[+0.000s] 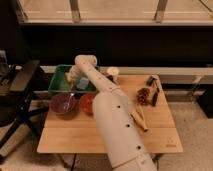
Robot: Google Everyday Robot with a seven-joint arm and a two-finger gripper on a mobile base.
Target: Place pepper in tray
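At the table's (70, 137) far left corner sits the green tray (56, 83), and the end effector (73, 80) hangs over its middle. A pale yellowish lump at its tip looks like the pepper (69, 77) (whether the end effector is pinching it or spread, I cannot tell). Near the left edge, in front of the tray, stands the purple bowl (62, 103), with the red bowl (87, 102) just beside it. The white arm (112, 117) crosses the middle. A white cup (113, 74) stands at the far edge.
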